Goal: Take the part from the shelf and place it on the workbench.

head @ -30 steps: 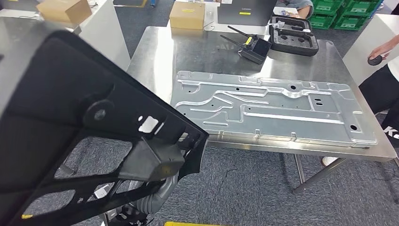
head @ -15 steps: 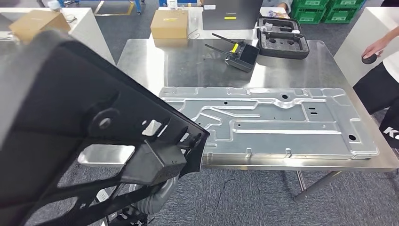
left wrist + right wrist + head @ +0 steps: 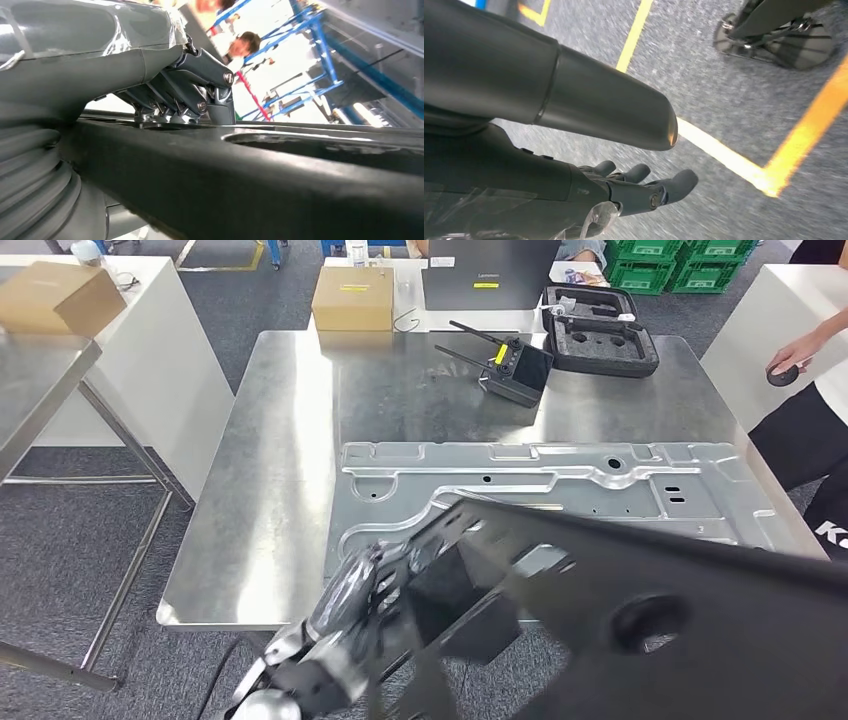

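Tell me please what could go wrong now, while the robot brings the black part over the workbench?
1. The black part is large and only the left hand grips it, near one end; it may tilt or slip.
2. The silver stamped panel already covers much of the workbench, so the part could land on it and scrape.
3. A person stands close to the table's far right side.

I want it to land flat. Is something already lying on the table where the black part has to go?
Yes. A big silver metal plate already lies across the workbench, right beneath the black part.
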### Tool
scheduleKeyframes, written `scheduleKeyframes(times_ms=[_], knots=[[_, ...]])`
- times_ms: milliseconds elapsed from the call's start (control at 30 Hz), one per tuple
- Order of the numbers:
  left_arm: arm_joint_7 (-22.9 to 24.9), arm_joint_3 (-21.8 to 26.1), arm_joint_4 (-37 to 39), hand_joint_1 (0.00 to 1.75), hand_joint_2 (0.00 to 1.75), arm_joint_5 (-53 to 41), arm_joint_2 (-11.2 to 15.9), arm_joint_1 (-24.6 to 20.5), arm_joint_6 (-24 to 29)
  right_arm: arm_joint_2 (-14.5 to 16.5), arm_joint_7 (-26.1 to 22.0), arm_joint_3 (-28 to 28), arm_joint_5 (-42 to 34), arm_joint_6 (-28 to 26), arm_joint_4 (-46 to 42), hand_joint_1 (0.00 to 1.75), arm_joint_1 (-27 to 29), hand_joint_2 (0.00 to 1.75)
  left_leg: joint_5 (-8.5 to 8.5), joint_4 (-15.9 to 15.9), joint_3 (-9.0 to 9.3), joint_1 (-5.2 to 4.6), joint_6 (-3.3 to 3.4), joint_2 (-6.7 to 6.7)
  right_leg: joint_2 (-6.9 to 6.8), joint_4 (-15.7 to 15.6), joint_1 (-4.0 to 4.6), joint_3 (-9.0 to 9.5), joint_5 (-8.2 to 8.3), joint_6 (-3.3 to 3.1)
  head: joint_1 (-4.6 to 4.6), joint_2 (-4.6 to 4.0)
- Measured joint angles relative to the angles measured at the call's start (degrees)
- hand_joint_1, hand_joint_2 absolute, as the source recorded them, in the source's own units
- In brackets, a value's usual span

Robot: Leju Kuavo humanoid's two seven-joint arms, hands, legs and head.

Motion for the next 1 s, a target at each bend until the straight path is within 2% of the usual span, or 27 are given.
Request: scheduleKeyframes(times_ms=[33, 67, 100, 133, 200, 233, 267, 400, 433, 467, 533, 567, 600, 633, 700, 733, 767, 833, 900, 933, 967, 1000], knots=[[0.17, -0.21, 2.00, 1.75, 1.75, -0.19, -1.04, -1.68, 0.38, 0.08, 0.13, 0.35, 0.42, 0.20, -0.01, 0.00, -0.49, 0.00, -0.15, 0.00, 0.10, -0.01, 0.09, 0.05, -0.07, 3.66, -0.16, -2.42, -0.99, 0.23, 0.01, 0.00], [0.27, -0.35, 4.11, 1.75, 1.75, -0.33, -1.99, -3.16, 0.79, 0.18, 0.28, 0.66, 0.80, 0.38, -0.01, 0.00, -0.95, 0.00, -0.30, 0.00, 0.23, 0.01, 0.10, 0.08, -0.10, 5.74, -0.30, -4.14, -1.00, 0.44, 0.02, -0.01], [0.33, -0.44, 6.27, 1.75, 1.75, -0.49, -2.93, -4.54, 1.30, 0.26, 0.45, 0.97, 1.14, 0.58, -0.02, 0.00, -1.37, 0.00, -0.46, 0.01, 0.43, 0.05, 0.05, 0.09, -0.16, 5.54, -0.45, -4.77, 0.22, 0.62, 0.03, -0.01], [0.47, -0.50, 8.59, 1.75, 1.75, -0.67, -3.87, -5.94, 1.88, 0.31, 0.62, 1.26, 1.46, 0.77, -0.02, 0.00, -1.74, 0.00, -0.65, 0.01, 0.70, 0.12, -0.08, 0.09, -0.29, 2.96, -0.60, -4.16, 2.46, 0.78, 0.03, -0.01], [1.03, -0.57, 13.29, 1.75, 1.75, -1.06, -5.71, -9.00, 3.15, 0.51, 1.02, 1.84, 2.06, 1.17, -0.02, 0.00, -2.47, 0.00, -1.06, 0.07, 1.21, 0.11, -0.55, 0.04, -0.77, -5.35, -0.82, -1.09, 7.33, 1.01, 0.05, -0.01], [1.50, -0.53, 15.71, 1.75, 1.75, -1.22, -6.61, -10.66, 3.76, 0.65, 1.24, 2.11, 2.31, 1.42, -0.03, 0.00, -2.83, 0.00, -1.22, 0.11, 1.32, 0.00, -0.85, 0.03, -0.86, -8.42, -0.83, 0.05, 8.74, 0.83, 0.07, -0.01], [2.07, -0.45, 18.22, 1.75, 1.75, -1.28, -7.45, -12.32, 4.24, 0.84, 1.48, 2.41, 2.61, 1.69, -0.03, 0.00, -3.20, 0.00, -1.33, 0.12, 1.35, -0.15, -1.16, 0.04, -0.87, -10.04, -0.78, 0.59, 9.32, 0.54, 0.07, -0.01], [5.20, -0.21, 27.13, 1.75, 1.75, 0.27, -9.93, -17.35, 5.27, 1.38, 2.49, 3.33, 3.56, 2.87, -0.04, 0.00, -4.14, 0.00, -2.03, 0.71, 1.06, -0.04, -2.27, 0.24, -0.42, -10.57, -0.64, 0.66, 9.48, -1.14, 0.01, -0.01], [6.34, -0.22, 28.98, 1.75, 1.75, 0.73, -10.32, -18.51, 5.65, 1.48, 2.71, 3.52, 3.81, 3.13, -0.04, 0.00, -4.29, 0.00, -3.08, 2.63, 0.14, 0.05, -2.51, 0.25, -0.38, -10.63, -0.70, 0.73, 9.53, -1.52, -0.04, -0.01], [7.74, -0.28, 30.87, 1.75, 1.75, 0.99, -10.67, -19.82, 6.13, 1.57, 2.90, 3.76, 4.02, 3.38, -0.04, 0.00, -4.47, 0.00, -4.65, 5.91, -1.48, 0.10, -2.70, 0.23, -0.35, -10.66, -0.73, 0.78, 9.52, -1.78, -0.08, -0.01], [11.47, -0.56, 34.91, 1.75, 1.75, 0.15, -11.24, -22.51, 7.23, 1.69, 3.12, 4.26, 4.30, 3.73, -0.04, 0.00, -4.86, 0.00, -7.79, 14.41, -5.78, 0.09, -2.88, 0.20, -0.17, -10.64, -0.60, 0.81, 9.40, -2.16, -0.16, -0.01], [13.71, -0.94, 36.95, 1.75, 1.75, -1.20, -11.44, -23.66, 7.75, 1.77, 3.10, 4.42, 4.32, 3.82, -0.04, 0.00, -5.08, 0.00, -8.34, 17.21, -7.37, 0.07, -2.83, 0.19, -0.03, -10.64, -0.50, 0.89, 9.33, -2.26, -0.17, -0.01], [15.99, -1.49, 38.81, 1.75, 1.75, -3.09, -11.60, -24.66, 8.15, 1.86, 3.02, 4.53, 4.32, 3.83, -0.04, 0.00, -5.27, 0.00, -7.80, 17.75, -7.93, -0.01, -2.65, 0.18, 0.15, -10.64, -0.39, 1.01, 9.23, -2.36, -0.18, -0.01], [18.18, -2.28, 40.59, 1.75, 1.75, -5.54, -11.81, -25.62, 8.44, 2.01, 2.84, 4.59, 4.31, 3.81, -0.04, 0.00, -5.51, 0.00, -6.15, 15.64, -7.22, -0.12, -2.30, 0.17, 0.35, -10.64, -0.25, 1.18, 9.12, -2.43, -0.19, -0.01], [22.19, -4.44, 44.20, 0.87, 1.75, -12.05, -12.38, -27.57, 8.71, 2.54, 2.40, 4.75, 4.29, 3.78, -0.05, 0.00, -6.00, 0.00, -1.92, 7.11, -3.57, -0.60, -1.11, 0.13, 0.63, -10.64, 0.00, 1.55, 8.83, -2.46, -0.18, -0.01], [24.14, -5.68, 45.86, 0.44, 1.75, -15.97, -12.71, -28.53, 8.73, 2.82, 2.25, 4.87, 4.31, 3.79, -0.05, 0.00, -6.30, 0.00, -0.50, 3.28, -1.83, -0.87, -0.58, 0.12, 0.69, -10.63, 0.15, 1.62, 8.69, -2.35, -0.17, -0.01], [26.20, -6.96, 47.43, 0.00, 1.75, -20.03, -12.98, -29.35, 8.62, 3.08, 2.19, 5.01, 4.35, 3.84, -0.06, 0.00, -6.56, 0.00, 0.12, 0.96, -0.78, -1.17, -0.21, 0.12, 0.69, -10.65, 0.15, 1.62, 8.59, -2.20, -0.16, -0.01], [30.99, -9.46, 50.40, 0.00, 1.75, -28.36, -13.30, -30.33, 7.92, 3.34, 2.43, 5.35, 4.50, 4.02, -0.07, 0.00, -6.98, 0.00, 0.11, -0.29, -0.10, -1.43, 0.00, 0.15, 0.65, -10.82, 0.07, 1.67, 8.44, -1.70, -0.16, -0.01], [35.16, -11.18, 53.04, 0.00, 0.87, -34.75, -13.42, -30.43, 6.88, 3.43, 2.88, 5.63, 4.62, 4.16, -0.07, 0.00, -7.11, 0.00, 0.21, -0.99, 0.58, -1.06, 0.06, 0.22, 0.40, -10.52, 0.00, 1.82, 7.87, -1.18, -0.15, -0.01], [36.23, -11.55, 54.11, 0.00, 0.44, -36.31, -13.45, -30.46, 6.49, 3.48, 3.02, 5.72, 4.60, 4.20, -0.06, 0.00, -7.12, 0.00, 0.27, -1.36, 0.95, -0.80, 0.10, 0.24, 0.20, -9.23, 0.04, 1.35, 7.05, -0.93, -0.11, -0.01], [36.50, -11.71, 55.03, 0.00, 0.00, -36.64, -13.47, -30.55, 6.10, 3.49, 3.09, 5.79, 4.50, 4.21, -0.06, 0.00, -7.09, 0.00, 0.30, -1.61, 1.26, -0.59, 0.13, 0.25, -0.01, -6.68, 0.00, 0.19, 5.76, -0.68, -0.06, -0.01], [35.88, -11.70, 55.91, 0.00, 0.00, -35.75, -13.47, -30.65, 5.68, 3.53, 3.17, 5.87, 4.38, 4.22, -0.06, 0.00, -7.07, 0.00, 0.24, -1.66, 1.39, -0.55, 0.21, 0.24, -0.16, -2.95, -0.09, -1.73, 4.18, -0.42, -0.01, -0.01]])
